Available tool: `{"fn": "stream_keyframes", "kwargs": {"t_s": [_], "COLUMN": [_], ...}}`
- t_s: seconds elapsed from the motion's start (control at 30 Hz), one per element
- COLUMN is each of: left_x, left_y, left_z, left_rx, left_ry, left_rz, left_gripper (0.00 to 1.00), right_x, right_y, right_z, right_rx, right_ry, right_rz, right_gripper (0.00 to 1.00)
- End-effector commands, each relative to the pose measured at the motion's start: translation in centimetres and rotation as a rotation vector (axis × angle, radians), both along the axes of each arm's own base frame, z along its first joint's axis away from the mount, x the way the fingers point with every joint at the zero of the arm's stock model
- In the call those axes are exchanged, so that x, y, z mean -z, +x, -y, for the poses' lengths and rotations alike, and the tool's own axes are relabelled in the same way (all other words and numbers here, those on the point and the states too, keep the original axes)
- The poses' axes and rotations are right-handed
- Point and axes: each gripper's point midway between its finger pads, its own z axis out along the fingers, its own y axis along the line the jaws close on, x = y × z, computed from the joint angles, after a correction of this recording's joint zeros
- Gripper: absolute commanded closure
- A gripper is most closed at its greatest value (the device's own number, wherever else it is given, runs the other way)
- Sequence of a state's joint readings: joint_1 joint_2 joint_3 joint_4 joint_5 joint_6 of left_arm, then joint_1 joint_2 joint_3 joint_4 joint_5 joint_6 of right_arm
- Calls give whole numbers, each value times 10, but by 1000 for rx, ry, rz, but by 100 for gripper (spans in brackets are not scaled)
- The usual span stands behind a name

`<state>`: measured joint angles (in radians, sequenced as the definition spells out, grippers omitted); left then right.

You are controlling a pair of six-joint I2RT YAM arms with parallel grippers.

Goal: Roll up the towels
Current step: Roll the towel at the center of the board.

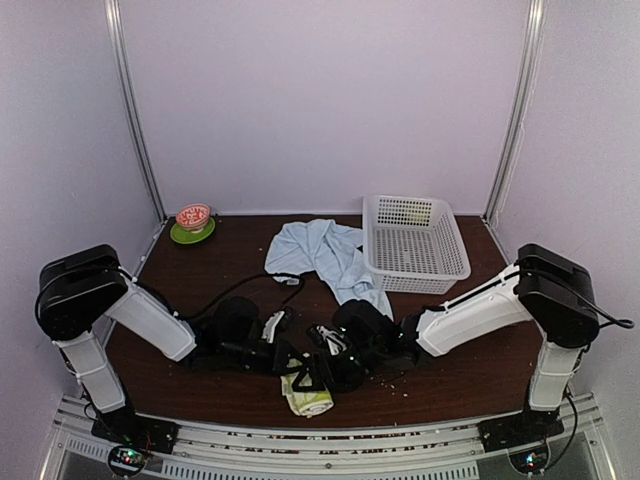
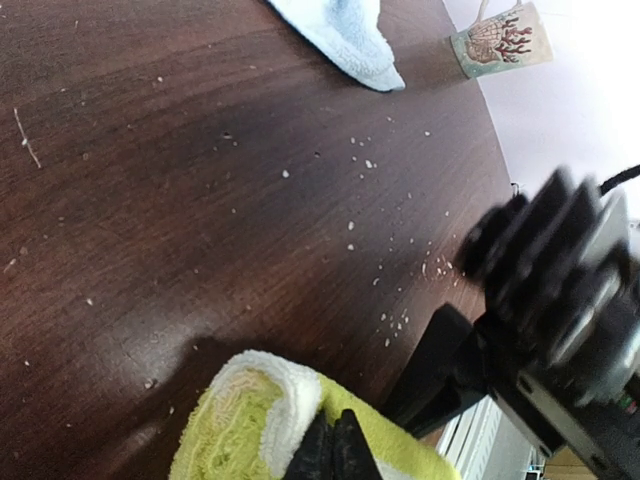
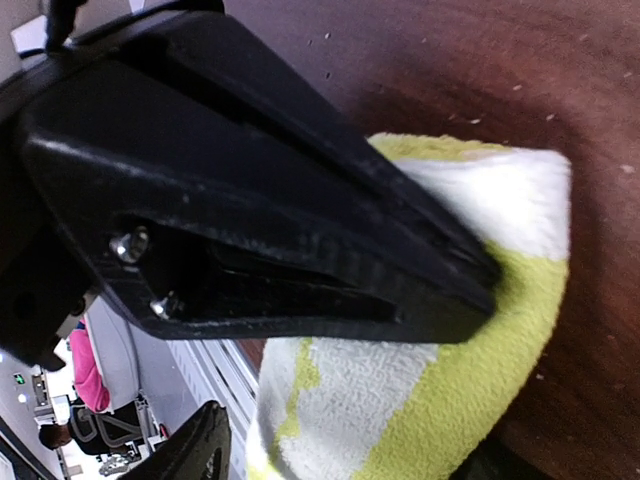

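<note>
Terry cloth wound into a short roll, the yellow-green towel (image 1: 308, 400) lies near the table's (image 1: 200, 290) front edge in the top view. The left gripper (image 1: 283, 352) and right gripper (image 1: 325, 360) crowd just behind it. The light-blue towel (image 1: 325, 255) sprawls unrolled farther back, beside the basket (image 1: 415, 240).

From the left wrist, the fingertips (image 2: 322, 452) are clenched together on the roll's outer layer.

From the right wrist, one finger (image 3: 300, 230) lies across the roll and the other sits well apart at the frame's bottom. I cannot tell whether they press the cloth.

The risk, as I judge it, is that an uneven release lets the springy roll unwind. A snagged loop could also drag it toward the table's front edge.
</note>
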<state>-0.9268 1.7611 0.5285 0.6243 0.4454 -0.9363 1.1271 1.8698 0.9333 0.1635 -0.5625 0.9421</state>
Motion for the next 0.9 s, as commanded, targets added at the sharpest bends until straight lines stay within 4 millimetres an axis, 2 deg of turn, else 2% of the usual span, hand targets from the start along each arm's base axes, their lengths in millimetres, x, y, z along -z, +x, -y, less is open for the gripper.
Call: {"fn": "stream_keyframes", "kwargs": {"t_s": [0.0,0.17,0.27,0.5,0.7,0.87], "left_x": [63,63,61,47,19,-18], "left_y": [-24,-25,-24,-22,-4,15], "left_z": [-40,-41,-40,-41,-30,-11], "left_rx": [-35,-33,-33,-29,-31,-29], "left_ry": [228,229,227,230,227,186], "left_rz": [-134,-135,-131,-101,-29,39], "left_gripper": [100,100,100,100,100,83], "right_x": [56,75,81,71,57,39], "right_y": [-26,-26,-24,-7,14,38], "right_z": [23,36,40,50,79,117], "right_rx": [-20,2,17,47,7,-87], "right_ry": [-203,-304,-336,-414,-571,-773], "right_rz": [-84,-89,-82,27,211,419], "right_gripper": [34,59,69,98,100,100]}}
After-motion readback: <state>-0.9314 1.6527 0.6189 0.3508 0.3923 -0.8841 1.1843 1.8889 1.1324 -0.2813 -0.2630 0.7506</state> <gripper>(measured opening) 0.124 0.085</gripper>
